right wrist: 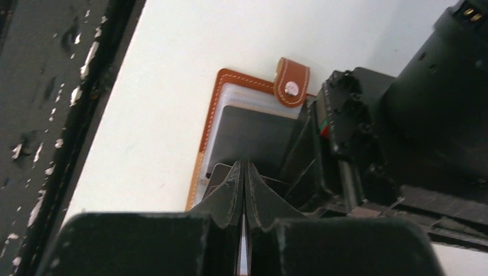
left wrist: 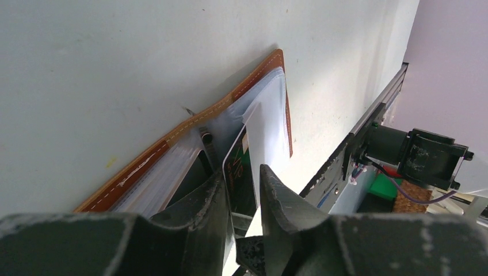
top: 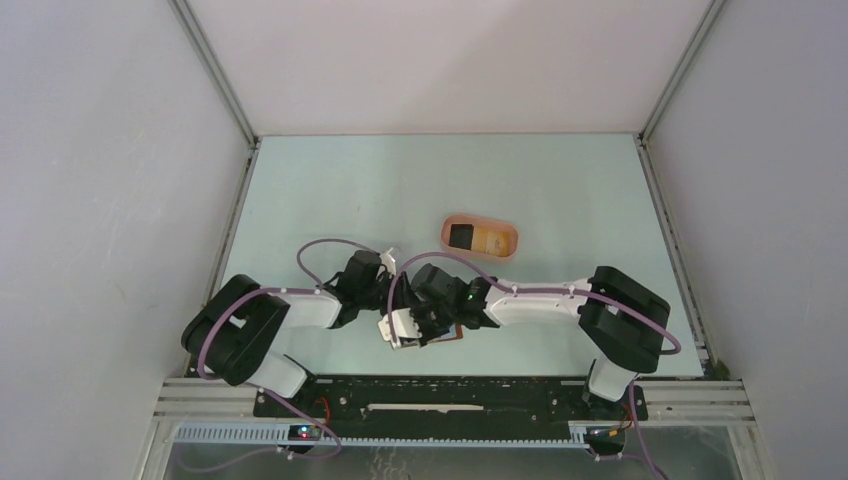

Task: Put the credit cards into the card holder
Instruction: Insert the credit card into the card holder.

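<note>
The reddish-brown card holder (left wrist: 172,138) lies open on the table near the front edge, its snap tab (right wrist: 292,81) turned outward. In the top view only a brown corner (top: 455,337) shows under both grippers. A dark credit card (left wrist: 236,155) stands on edge among the clear pockets. It leans on one finger of my left gripper (left wrist: 241,171), whose jaws are slightly apart, with a gap to the other finger. My right gripper (right wrist: 243,164) is shut, its tips over the pockets. Whether it pinches a pocket leaf I cannot tell. A black card (top: 461,236) and a tan card (top: 490,240) lie in the tray.
The pink oval tray (top: 510,245) sits mid-table, behind the grippers. The black rail (right wrist: 52,115) of the table's front edge runs just beside the card holder. White walls close in the left, right and back. The left gripper's body (right wrist: 357,132) crowds the right wrist view.
</note>
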### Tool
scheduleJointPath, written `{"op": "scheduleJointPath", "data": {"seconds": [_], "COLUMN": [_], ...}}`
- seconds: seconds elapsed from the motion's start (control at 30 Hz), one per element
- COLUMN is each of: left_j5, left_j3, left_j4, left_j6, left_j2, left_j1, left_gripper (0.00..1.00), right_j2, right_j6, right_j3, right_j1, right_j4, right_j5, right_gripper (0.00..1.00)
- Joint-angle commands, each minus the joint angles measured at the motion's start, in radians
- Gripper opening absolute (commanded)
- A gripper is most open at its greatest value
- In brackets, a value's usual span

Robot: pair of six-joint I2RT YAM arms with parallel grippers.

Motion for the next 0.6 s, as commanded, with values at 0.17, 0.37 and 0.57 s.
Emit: {"op": "scheduleJointPath", "data": {"seconds": [0.17,0.37,0.57], "left_j5": [-0.108,-0.106,-0.101], "left_j3": [-0.043,-0.043,-0.042], "left_j4": [-0.169,-0.169,-0.169], "left_j6": [0.076,0.078,0.085], "left_j2": [0.050,0.048,0.053], "left_j1": [0.005,0.004,0.004], "left_gripper": [0.33,0.33,0.34], "right_j2": [0.022,0.052,0.047], "right_j6": [0.005,-0.002,-0.010], "right_j3": [0.064,0.071,0.055], "right_j1": [0.045,0.042,0.002], "right_j4": [0.074,0.051,0.020], "right_j5": [0.062,0.092,0.107], "right_gripper": [0.06,0.06,0.04]}}
